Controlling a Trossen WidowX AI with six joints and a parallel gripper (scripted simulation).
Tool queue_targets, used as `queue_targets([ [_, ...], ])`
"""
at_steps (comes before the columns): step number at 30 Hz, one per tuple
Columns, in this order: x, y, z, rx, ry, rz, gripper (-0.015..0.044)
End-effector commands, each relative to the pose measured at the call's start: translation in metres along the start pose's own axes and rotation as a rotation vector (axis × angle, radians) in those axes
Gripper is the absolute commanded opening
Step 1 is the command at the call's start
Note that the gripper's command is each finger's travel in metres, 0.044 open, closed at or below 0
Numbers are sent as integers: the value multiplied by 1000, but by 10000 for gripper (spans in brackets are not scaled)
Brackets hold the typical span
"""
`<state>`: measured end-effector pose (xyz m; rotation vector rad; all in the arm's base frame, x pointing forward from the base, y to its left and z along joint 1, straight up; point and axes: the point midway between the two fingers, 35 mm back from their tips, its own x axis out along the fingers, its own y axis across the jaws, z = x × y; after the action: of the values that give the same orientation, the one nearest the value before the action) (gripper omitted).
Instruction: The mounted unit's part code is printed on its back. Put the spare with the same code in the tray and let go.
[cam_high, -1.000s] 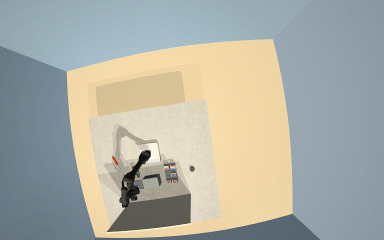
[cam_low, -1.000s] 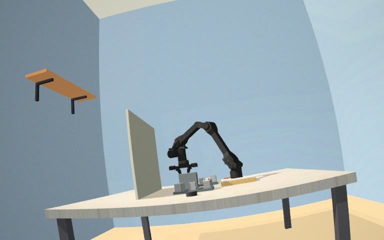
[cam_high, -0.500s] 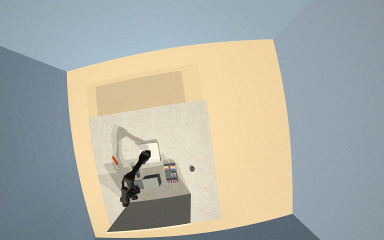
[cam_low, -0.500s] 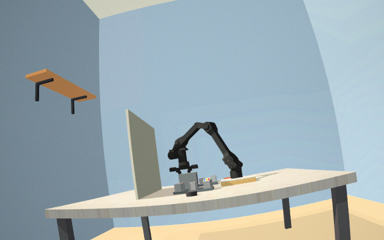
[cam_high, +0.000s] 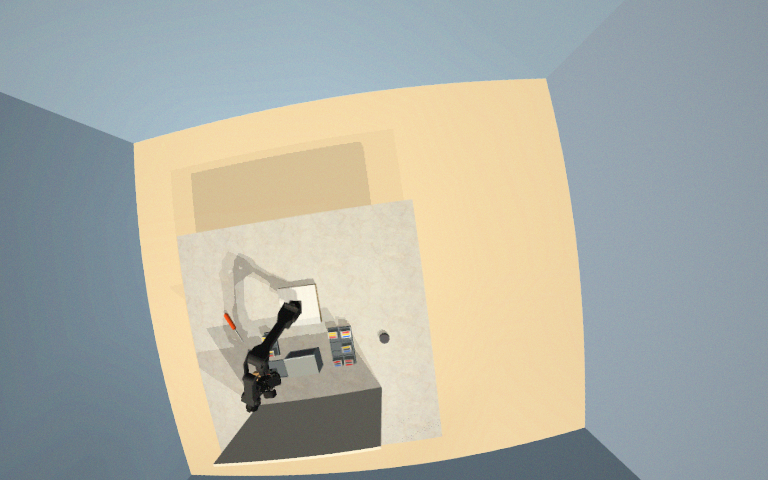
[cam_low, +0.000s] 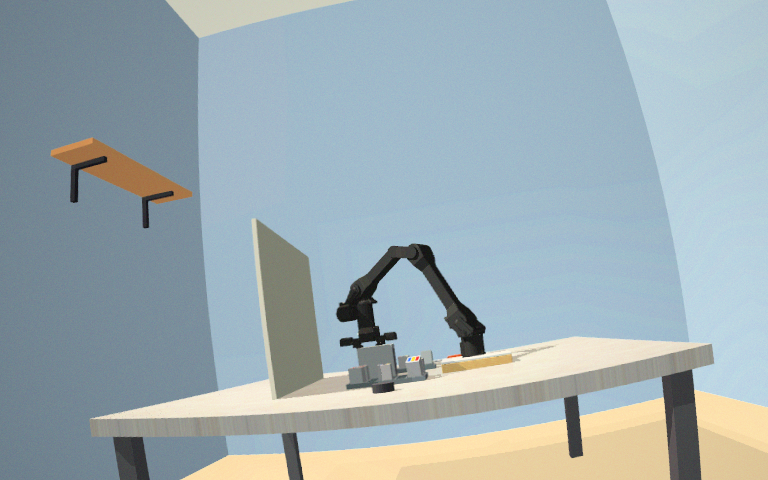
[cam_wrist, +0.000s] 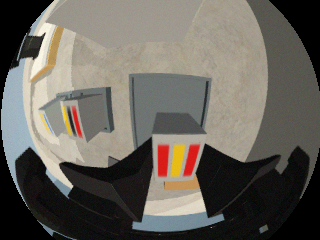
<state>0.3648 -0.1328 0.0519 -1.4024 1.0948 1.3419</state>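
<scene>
The grey block with red-yellow-red stripes (cam_wrist: 177, 160) is clamped in the black parallel-jaw gripper (cam_high: 265, 384) (cam_low: 369, 343) (cam_wrist: 172, 140), above or near the flat grey tray (cam_high: 278, 367) (cam_wrist: 170, 102). Risk: misaligned lowering could catch the tray's raised edge, tilting the block on release.

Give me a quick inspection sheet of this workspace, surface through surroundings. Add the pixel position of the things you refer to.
Surface: pale mottled table (cam_high: 396, 254) (cam_low: 254, 416), shadowed around the job area.
Job things: gray block (cam_wrist: 178, 159) striped red, yellow, red, clamped in the tool (cam_wrist: 172, 140); flat gray tray (cam_wrist: 170, 102) ahead of it in the wrist view; other striped blocks stand in racks.
Clutter: orange-handled screwdriver (cam_high: 229, 320); small dark round thing (cam_high: 384, 337) (cam_low: 383, 387).
Tool: shut on the block.
Cables: nothing seen.
Surroundings: blue walls, orange wall shelf (cam_low: 124, 172), upright panel (cam_low: 291, 316) on the table.
</scene>
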Motion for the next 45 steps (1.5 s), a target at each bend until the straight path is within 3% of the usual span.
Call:
queue_targets([
  [1, 4, 0, 1, -4, -3, -2, 0],
  [16, 14, 3, 2, -4, -3, -2, 0],
  [33, 11, 2, 1, 0, 0, 0, 440],
  [36, 1, 1, 1, 0, 0, 0, 440],
  [42, -85, 2, 1, -4, -3, -2, 440],
  [45, -95, 3, 2, -4, -3, -2, 440],
])
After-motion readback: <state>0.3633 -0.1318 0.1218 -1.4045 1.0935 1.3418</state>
